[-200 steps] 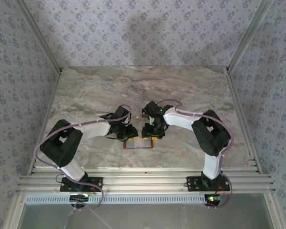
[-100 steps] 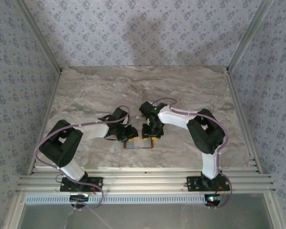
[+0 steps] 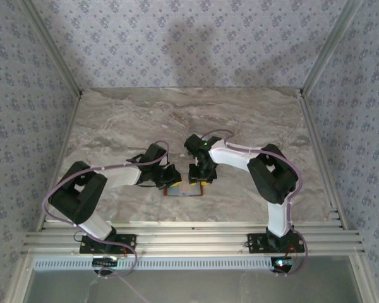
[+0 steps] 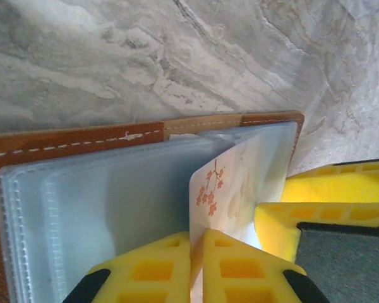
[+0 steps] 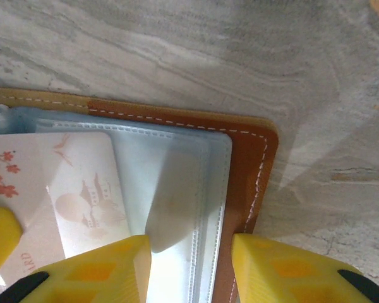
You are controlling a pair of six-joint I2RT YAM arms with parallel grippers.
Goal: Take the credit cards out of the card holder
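1. The left claw (image 4: 196, 243) has its yellow fingers (image 4: 145, 268) pressed together on the near edge of a whitish credit card (image 4: 224, 189) printed with pink blossoms
2. The card rises bent from the open card holder (image 4: 76, 142), above its grey-blue clear sleeves (image 4: 101, 208); whether the card is free of its sleeve I cannot tell
3. The right claw (image 5: 189, 259) stands with its fingers apart. One pad (image 5: 95, 268) is over the sleeves on the holder's right half, and the other is over the marble just past the brown stitched border
4. In the right wrist view the card sits left of that claw and shows a pale pagoda drawing
5. From above, both claws are close together over the card holder, which lies open and flat on the marble surface (image 3: 177, 107), towards its near edge and between the two arms
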